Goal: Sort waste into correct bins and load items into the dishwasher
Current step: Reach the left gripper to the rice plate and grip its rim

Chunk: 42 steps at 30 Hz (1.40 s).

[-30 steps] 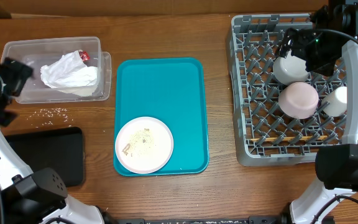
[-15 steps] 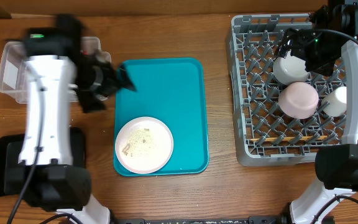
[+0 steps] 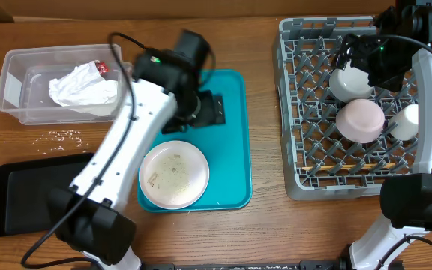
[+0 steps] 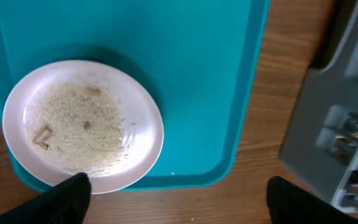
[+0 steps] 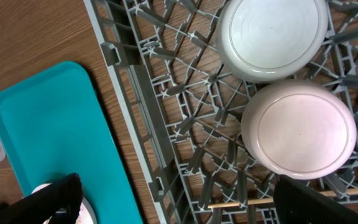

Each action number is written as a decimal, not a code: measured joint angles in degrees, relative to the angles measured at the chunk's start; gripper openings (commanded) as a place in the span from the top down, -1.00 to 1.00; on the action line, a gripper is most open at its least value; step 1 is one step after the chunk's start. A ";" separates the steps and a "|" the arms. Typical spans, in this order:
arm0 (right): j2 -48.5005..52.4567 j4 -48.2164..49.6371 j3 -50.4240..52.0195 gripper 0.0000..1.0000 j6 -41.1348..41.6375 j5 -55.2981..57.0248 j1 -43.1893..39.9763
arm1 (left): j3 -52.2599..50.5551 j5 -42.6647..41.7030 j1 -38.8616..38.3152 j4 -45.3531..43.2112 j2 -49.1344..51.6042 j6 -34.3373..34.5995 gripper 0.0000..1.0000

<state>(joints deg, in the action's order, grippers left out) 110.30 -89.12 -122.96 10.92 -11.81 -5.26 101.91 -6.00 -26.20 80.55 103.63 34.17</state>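
A round white plate [image 3: 174,174] strewn with rice and crumbs lies on the near end of the teal tray [image 3: 231,90]. My left gripper [image 3: 211,109] hangs open above the tray's middle; in the left wrist view the plate [image 4: 82,124] sits just ahead of the left fingertip [image 4: 70,194], untouched. A crumpled white napkin [image 3: 83,86] with a red scrap [image 3: 100,67] lies in the clear tub [image 3: 13,82]. My right gripper [image 3: 353,56] stands open and empty over the grey dish rack [image 3: 295,112], above two upturned bowls [image 5: 272,34] [image 5: 300,127].
A black tray [image 3: 43,191] lies at the front left. Loose rice grains [image 3: 64,135] dot the table below the tub. The rack also holds a white cup [image 3: 405,121] and chopsticks [image 3: 351,166] near its front edge.
My left arm has swung from the far left, past the tub, out over the teal tray. The right arm has not moved.
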 measured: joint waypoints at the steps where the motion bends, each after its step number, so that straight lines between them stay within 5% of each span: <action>1: 0.00 0.00 0.00 -1.00 -0.07 0.02 0.00 | -1.36 1.25 -1.40 -0.20 0.02 2.29 -0.64; 11: 0.00 0.00 0.00 -1.00 -0.02 0.02 0.00 | -15.98 7.98 -10.21 -5.40 2.75 13.92 -0.46; 32: 0.00 0.00 0.00 -1.00 -0.04 0.02 0.00 | -20.26 13.84 -13.60 -8.41 13.05 7.19 -0.46; 42: 0.00 0.00 0.00 -1.00 -0.02 0.00 0.00 | -24.68 14.43 -13.86 -12.63 13.07 6.12 0.38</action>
<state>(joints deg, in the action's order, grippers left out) 110.30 -89.12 -122.96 10.90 -11.81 -5.26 77.23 8.43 -40.05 67.92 116.71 40.29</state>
